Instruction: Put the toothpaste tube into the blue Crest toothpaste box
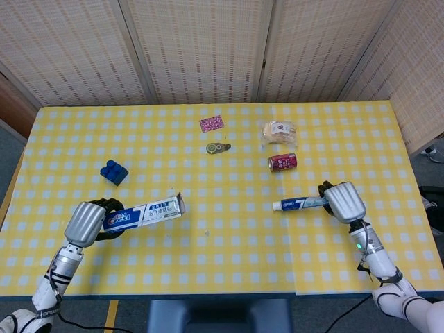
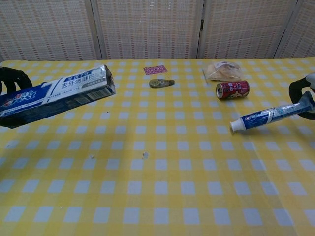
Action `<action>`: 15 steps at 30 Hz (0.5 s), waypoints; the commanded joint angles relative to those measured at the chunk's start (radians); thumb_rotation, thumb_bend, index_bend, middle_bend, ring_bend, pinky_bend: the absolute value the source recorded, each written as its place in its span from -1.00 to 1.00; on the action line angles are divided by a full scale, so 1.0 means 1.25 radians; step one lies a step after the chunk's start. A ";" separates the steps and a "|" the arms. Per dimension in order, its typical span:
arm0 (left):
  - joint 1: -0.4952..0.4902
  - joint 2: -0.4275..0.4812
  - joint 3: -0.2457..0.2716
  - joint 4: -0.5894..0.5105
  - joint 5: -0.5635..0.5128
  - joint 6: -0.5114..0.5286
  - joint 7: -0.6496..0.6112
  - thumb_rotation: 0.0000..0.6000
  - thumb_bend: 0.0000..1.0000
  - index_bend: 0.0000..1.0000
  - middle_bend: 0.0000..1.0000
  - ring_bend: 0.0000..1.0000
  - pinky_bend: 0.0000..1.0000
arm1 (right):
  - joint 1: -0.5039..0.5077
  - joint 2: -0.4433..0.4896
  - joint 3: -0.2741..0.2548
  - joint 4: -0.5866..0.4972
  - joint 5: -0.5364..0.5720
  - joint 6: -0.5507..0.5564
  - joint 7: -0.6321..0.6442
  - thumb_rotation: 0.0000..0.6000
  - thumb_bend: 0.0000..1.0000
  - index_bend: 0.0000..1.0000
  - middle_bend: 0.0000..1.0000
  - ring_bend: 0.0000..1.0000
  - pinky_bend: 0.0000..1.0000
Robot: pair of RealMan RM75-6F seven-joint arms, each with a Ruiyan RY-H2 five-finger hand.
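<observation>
A: Fingers (image 1: 323, 189) of the right hand (image 1: 343, 201) are seen wrapped round the tail end of the toothpaste tube (image 1: 300, 203); the tube is held off the surface (image 1: 229, 263), white cap pointed toward the robot's left, approx. level in head view.

B: And the left hand (image 1: 89, 223)?

A: Closed on one end of the blue Crest toothpaste box (image 1: 144, 215). Box is held clear of the checked cloth, its far end aimed toward the tube. In chest view the box (image 2: 56, 95) is tilted, far end higher; a shadow is cast on the cloth beneath it.

B: Tube vs. box?

A: Well apart, with bare yellow-and-white checks between them. Tube's cap (image 2: 235, 127) is turned toward the box; nothing is inserted. Whether the box's near flap is open can't be told.

B: Other items pictured?

A: Red can (image 1: 282, 162) lying on its side, w/ a clear bag of food (image 1: 278, 132) just behind it. Small tape dispenser (image 1: 218, 148) and pink patterned card (image 1: 211, 123) at centre rear. Blue toy block (image 1: 114, 171) is placed near the left hand, on the far side.
</observation>
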 commanded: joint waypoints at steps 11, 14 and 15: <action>0.010 -0.007 -0.013 -0.041 -0.016 0.013 0.063 1.00 -0.59 0.26 0.49 0.19 0.35 | -0.011 0.143 0.011 -0.157 -0.043 0.098 0.192 1.00 -0.12 0.73 0.32 0.62 0.54; 0.012 -0.005 -0.013 -0.052 -0.021 0.010 0.075 1.00 -0.59 0.26 0.49 0.19 0.35 | -0.010 0.168 0.013 -0.200 -0.047 0.105 0.251 1.00 -0.12 0.73 0.32 0.62 0.54; 0.012 -0.004 -0.013 -0.055 -0.023 0.009 0.078 1.00 -0.59 0.26 0.49 0.19 0.35 | -0.009 0.178 0.014 -0.217 -0.047 0.106 0.273 1.00 -0.12 0.73 0.32 0.62 0.54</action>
